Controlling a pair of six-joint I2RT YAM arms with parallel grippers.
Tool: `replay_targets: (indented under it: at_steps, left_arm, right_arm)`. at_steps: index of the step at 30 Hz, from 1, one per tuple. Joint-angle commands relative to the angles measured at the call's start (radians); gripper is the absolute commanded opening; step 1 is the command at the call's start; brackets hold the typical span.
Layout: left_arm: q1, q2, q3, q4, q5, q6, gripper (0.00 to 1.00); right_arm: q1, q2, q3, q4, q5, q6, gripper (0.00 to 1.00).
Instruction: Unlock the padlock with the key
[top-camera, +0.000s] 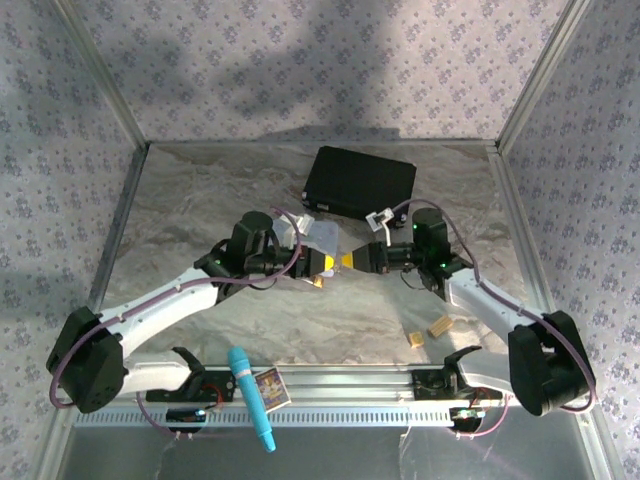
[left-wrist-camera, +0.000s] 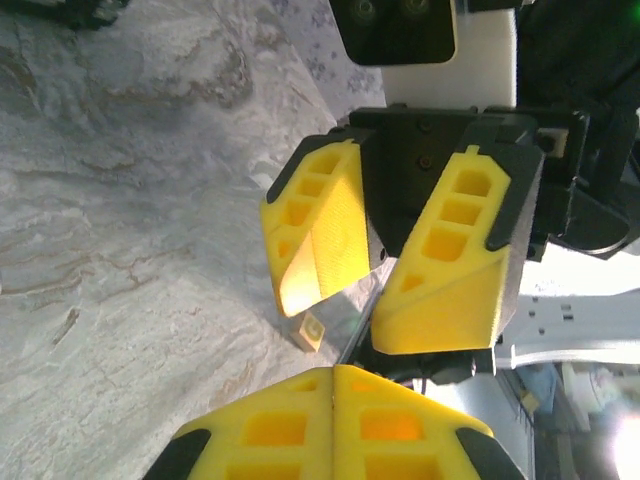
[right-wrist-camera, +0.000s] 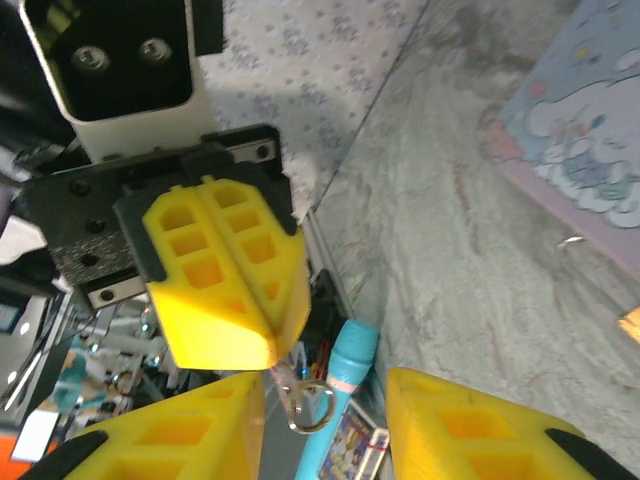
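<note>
Two claws meet tip to tip in the middle of the overhead frame. The left claw (top-camera: 322, 266) is clenched, its yellow fingers (right-wrist-camera: 215, 290) pressed flat together. Out of their tips pokes the key (right-wrist-camera: 292, 390), a thin silvery sliver with a wire ring, at the bottom centre of the right wrist frame. The right claw (top-camera: 351, 261) is released. Its two fingers stand well apart along the bottom edge of that same frame, one on either side of the key and not touching it.

Just below the left claw's tips in the overhead frame sits the padlock (top-camera: 318, 283), a tiny brass-yellow lump on the surface (top-camera: 200, 200); its shackle is too small to make out. A pastel cartoon tin (right-wrist-camera: 570, 140) lies at the upper right of the right wrist frame.

Further out in the overhead frame, a black box (top-camera: 360, 182) lies above the claws. Two tan blocks (top-camera: 440, 326) sit at the lower right. A teal microphone (top-camera: 252, 400) and a small picture card (top-camera: 271, 387) lie side by side at the bottom, left of centre.
</note>
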Motion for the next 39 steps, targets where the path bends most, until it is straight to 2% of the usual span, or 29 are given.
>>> replay_targets:
  at_steps: [1, 6, 8, 14, 21, 27, 31, 32, 33, 36, 37, 39]
  left_arm:
    - [0.010, -0.017, 0.035, -0.039, 0.086, 0.081, 0.00]
    - [0.022, -0.023, 0.014, 0.007, 0.094, 0.056, 0.00]
    - [0.025, -0.032, 0.006, 0.048, 0.109, 0.041, 0.00]
    - [0.027, -0.057, 0.007, 0.030, 0.100, 0.048, 0.00]
    - [0.027, -0.066, 0.002, 0.027, 0.093, 0.040, 0.00]
    - [0.028, -0.054, 0.003, 0.014, 0.091, 0.041, 0.00]
    - [0.027, -0.061, 0.018, -0.062, 0.005, 0.066, 0.00]
    - [0.027, -0.065, 0.021, -0.081, -0.034, 0.066, 0.03]
    - [0.029, -0.071, 0.022, -0.093, -0.075, 0.062, 0.15]
    - [0.027, -0.099, 0.009, -0.088, -0.203, 0.030, 0.84]
    - [0.026, -0.111, 0.000, -0.076, -0.244, 0.015, 0.99]
    - [0.013, -0.138, -0.023, -0.058, -0.360, -0.021, 1.00]
  right_arm:
    - [0.018, 0.006, 0.022, 0.088, -0.075, 0.005, 0.37]
    - [0.037, 0.008, 0.032, 0.052, -0.082, -0.027, 0.39]
    - [0.050, 0.022, 0.040, 0.040, -0.093, -0.035, 0.35]
    - [0.091, 0.034, 0.066, 0.002, -0.096, -0.044, 0.24]
    - [0.089, 0.044, 0.056, 0.003, -0.096, -0.044, 0.10]
    - [0.087, 0.047, 0.044, 0.035, -0.085, -0.032, 0.07]
    - [0.085, 0.047, 0.035, 0.035, -0.077, -0.031, 0.00]
    - [0.083, 0.047, 0.030, 0.030, -0.072, -0.031, 0.00]
    - [0.083, 0.047, 0.027, 0.025, -0.067, -0.032, 0.00]
    - [0.077, 0.054, 0.016, -0.009, -0.044, -0.042, 0.00]
    - [0.073, 0.058, 0.010, -0.013, -0.032, -0.041, 0.00]
    - [0.064, 0.064, -0.006, -0.012, -0.002, -0.031, 0.00]
